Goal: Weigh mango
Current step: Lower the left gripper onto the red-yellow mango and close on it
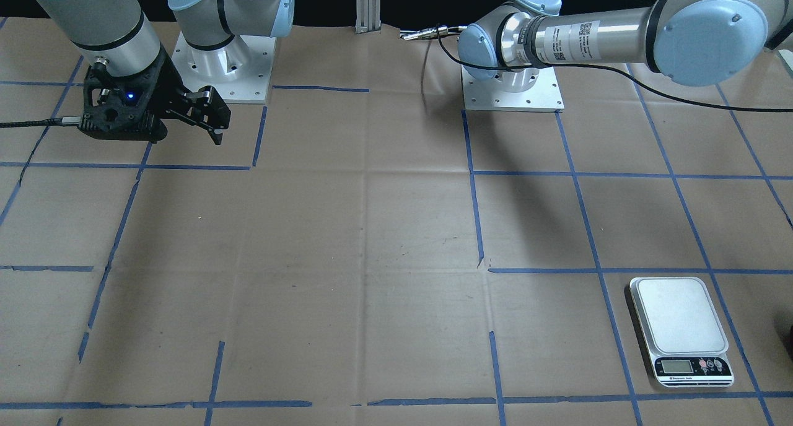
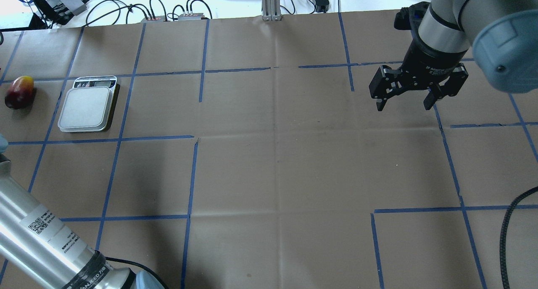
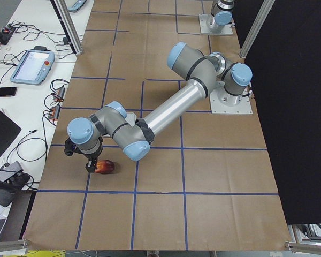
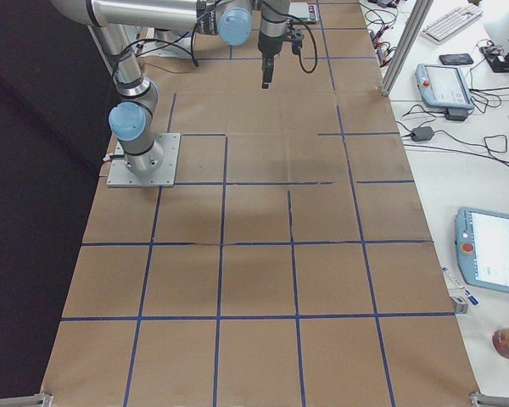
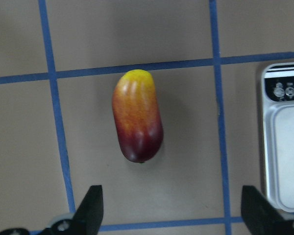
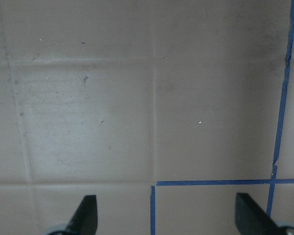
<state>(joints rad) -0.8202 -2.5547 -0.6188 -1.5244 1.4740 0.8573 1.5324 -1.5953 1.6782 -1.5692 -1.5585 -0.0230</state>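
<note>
The mango (image 5: 137, 115) lies on the brown paper, yellow end away from the camera and dark red end towards it. It also shows in the overhead view (image 2: 19, 92) and the exterior left view (image 3: 104, 167). The scale (image 2: 86, 106) stands just beside it with its plate bare; it also shows in the front-facing view (image 1: 679, 327) and the left wrist view (image 5: 284, 147). My left gripper (image 5: 172, 210) is open and empty, hovering above the mango without touching it. My right gripper (image 2: 403, 102) is open and empty, far off over bare paper (image 6: 166, 215).
The table is covered in brown paper with a grid of blue tape (image 2: 193, 175). Both arm bases (image 1: 513, 85) are bolted at the robot's side. Cables and control boxes (image 2: 168, 11) lie beyond the far edge.
</note>
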